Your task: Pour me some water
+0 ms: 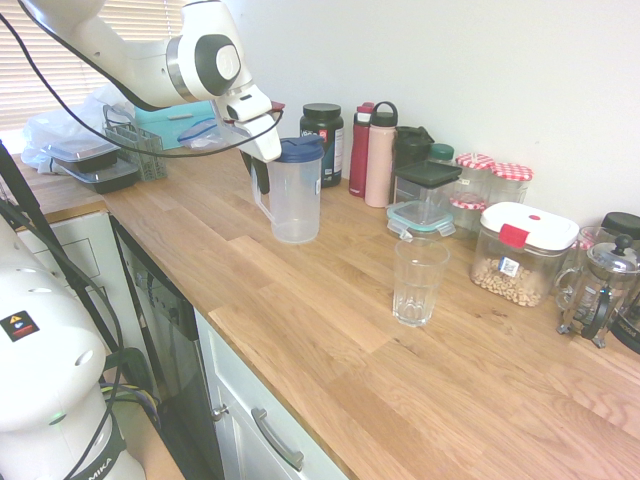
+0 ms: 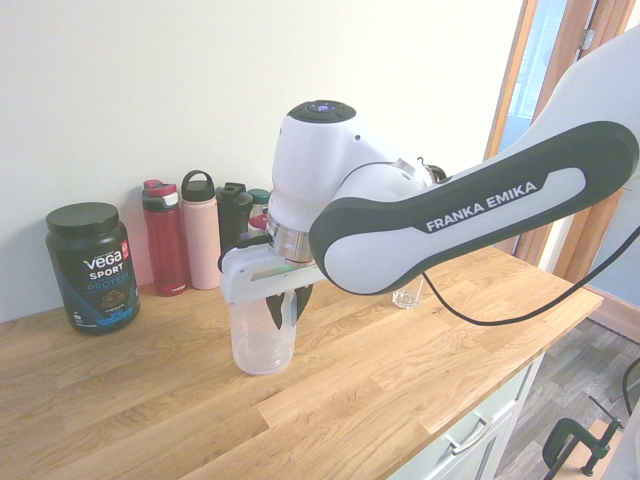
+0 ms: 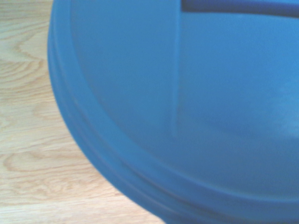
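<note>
On the desk (image 1: 330, 290), first exterior view: one pitcher (image 1: 297, 205), translucent, blue lid (image 1: 301, 150) fitted, upright; contents uncertain, as I can make out no waterline. One glass (image 1: 414, 290), clear, upright, well apart from it, apparently empty. One tub (image 1: 507, 270), white lid, pale kernels or nuts inside. One French press (image 1: 600, 290), near the tub. Hazard, in my judgement: a low swing towards the glass could knock it over.

Second exterior view: fingers (image 2: 289, 308), one dark tip each side of the handle (image 2: 290, 304), closed on it; pitcher standing on the desk. Hazards: a full pitcher could twist in so narrow a grip if I tilt fast. One black protein jar (image 2: 92, 268), lidded, contents hidden.

Wrist view: blue lid, filling most of the picture. Hazard: a closed spout would block my pour; a loose lid would spill it.
</note>
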Controlling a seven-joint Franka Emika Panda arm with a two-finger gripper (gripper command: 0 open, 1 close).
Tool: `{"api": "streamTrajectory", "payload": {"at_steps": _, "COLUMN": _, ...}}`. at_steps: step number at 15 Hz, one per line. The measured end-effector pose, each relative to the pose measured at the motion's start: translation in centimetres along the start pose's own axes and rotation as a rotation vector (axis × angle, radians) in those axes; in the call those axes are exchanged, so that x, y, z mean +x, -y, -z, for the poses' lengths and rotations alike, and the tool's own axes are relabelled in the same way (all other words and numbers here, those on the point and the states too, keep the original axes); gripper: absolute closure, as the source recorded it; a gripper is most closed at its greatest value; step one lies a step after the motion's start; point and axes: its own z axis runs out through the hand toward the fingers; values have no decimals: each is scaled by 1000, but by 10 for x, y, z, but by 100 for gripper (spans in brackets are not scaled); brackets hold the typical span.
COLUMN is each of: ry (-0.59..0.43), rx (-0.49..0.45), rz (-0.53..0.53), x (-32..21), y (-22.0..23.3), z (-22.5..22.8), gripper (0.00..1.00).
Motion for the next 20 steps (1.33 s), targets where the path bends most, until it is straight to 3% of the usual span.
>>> {"api": "streamTrajectory", "payload": {"at_steps": 7, "ry": 5, "rx": 14, "rz": 7, "x": -3, "y": 1, "z": 7, "gripper": 100}}
{"api": "streamTrajectory", "payload": {"at_steps": 11, "ry": 22, "rx": 19, "rz": 77, "x": 2, "y": -21, "z": 68, "gripper": 100}}
{"api": "streamTrajectory", "payload": {"at_steps": 16, "ry": 29, "rx": 52, "rz": 182, "x": 39, "y": -98, "z": 158, "gripper": 100}}
{"api": "streamTrajectory", "payload": {"at_steps": 20, "ry": 96, "rx": 93, "rz": 324, "x": 96, "y": -180, "z": 188, "gripper": 100}}
